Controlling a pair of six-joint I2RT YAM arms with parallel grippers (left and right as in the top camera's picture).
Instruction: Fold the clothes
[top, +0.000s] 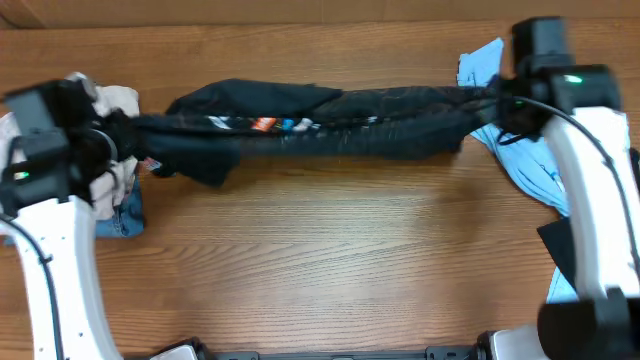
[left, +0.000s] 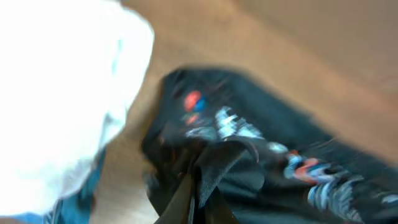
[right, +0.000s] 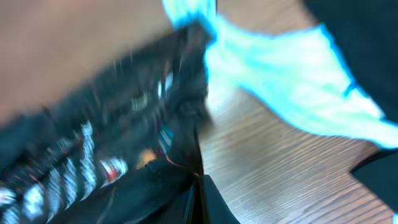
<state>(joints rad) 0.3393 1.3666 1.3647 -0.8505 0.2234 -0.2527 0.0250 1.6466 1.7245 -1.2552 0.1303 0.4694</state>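
The clothes, a thin black jersey (top: 330, 125) with white and orange logos, hang stretched in a long bunched band across the far half of the table. My left gripper (top: 137, 135) is shut on its left end. In the left wrist view the closed fingers (left: 198, 190) pinch a fold of the black printed fabric (left: 261, 143). My right gripper (top: 492, 100) is shut on the right end. The right wrist view shows its jaws pressed together (right: 198, 182) on the jersey's edge (right: 112, 149). Both wrist views are blurred.
A light blue shirt (top: 520, 165) lies under the right arm, also seen as the blue shirt (right: 292, 81). A plain black garment (top: 560, 245) sits at the right edge. Pale clothes (top: 115, 100) and a blue piece (top: 122, 215) are piled by the left arm.
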